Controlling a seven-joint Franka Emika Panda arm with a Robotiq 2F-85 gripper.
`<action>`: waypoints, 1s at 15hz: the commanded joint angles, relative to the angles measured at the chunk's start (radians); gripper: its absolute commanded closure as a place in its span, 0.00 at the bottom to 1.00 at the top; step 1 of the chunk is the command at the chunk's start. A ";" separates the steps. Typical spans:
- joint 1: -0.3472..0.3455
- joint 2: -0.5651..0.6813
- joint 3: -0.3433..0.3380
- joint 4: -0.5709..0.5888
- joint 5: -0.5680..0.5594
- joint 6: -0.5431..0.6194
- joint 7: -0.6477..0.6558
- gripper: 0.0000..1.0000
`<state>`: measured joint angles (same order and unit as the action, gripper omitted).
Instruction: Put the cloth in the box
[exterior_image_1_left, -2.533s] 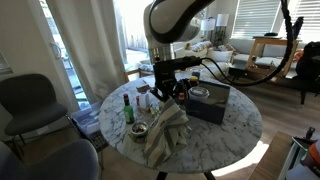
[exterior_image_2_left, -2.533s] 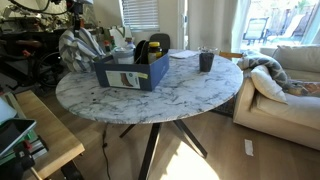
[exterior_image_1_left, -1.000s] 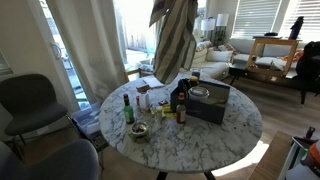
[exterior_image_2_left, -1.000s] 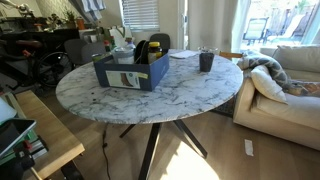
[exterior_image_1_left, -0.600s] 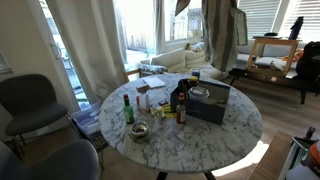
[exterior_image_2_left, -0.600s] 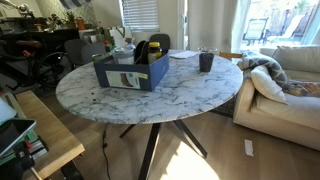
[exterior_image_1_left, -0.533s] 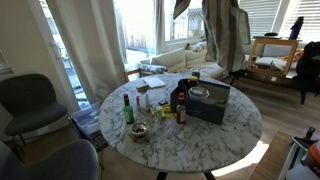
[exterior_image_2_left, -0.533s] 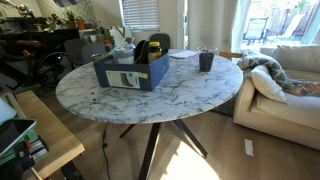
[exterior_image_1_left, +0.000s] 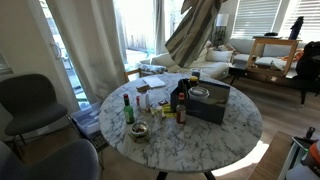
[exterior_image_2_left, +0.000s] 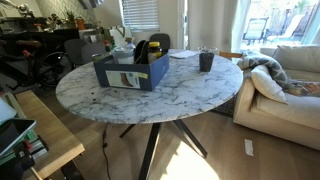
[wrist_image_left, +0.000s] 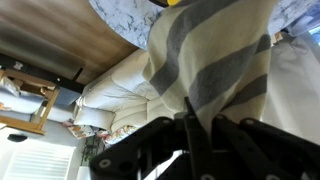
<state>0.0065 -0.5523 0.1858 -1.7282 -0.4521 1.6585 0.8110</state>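
A grey and cream striped cloth (exterior_image_1_left: 195, 40) hangs high above the round marble table (exterior_image_1_left: 240, 125), swung out at a slant; its top runs out of the frame. In the wrist view my gripper (wrist_image_left: 190, 128) is shut on the cloth (wrist_image_left: 210, 60), which drapes away from the jaws. The gripper itself is out of both exterior views. The dark blue box (exterior_image_1_left: 208, 102) stands on the table below and to the right of the cloth. It also shows in an exterior view (exterior_image_2_left: 132, 68) with a yellow and black item inside.
Bottles (exterior_image_1_left: 128, 108), a small bowl (exterior_image_1_left: 139, 131) and jars stand on the table left of the box. A dark cup (exterior_image_2_left: 205, 61) stands at the far table edge. Grey chairs (exterior_image_1_left: 30, 100) stand beside the table, and a sofa (exterior_image_2_left: 285, 85) is close by.
The cloth was lifted off the table and carried high. It swung right over the box, and now swings back left at a slant.
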 joint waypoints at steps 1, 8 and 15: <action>-0.043 -0.065 -0.148 -0.107 0.134 0.136 0.005 0.98; -0.152 -0.064 -0.299 -0.246 0.433 0.251 0.022 0.98; -0.216 -0.026 -0.286 -0.260 0.496 0.258 -0.019 0.94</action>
<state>-0.1796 -0.5821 -0.1187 -1.9916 0.0267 1.9194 0.8059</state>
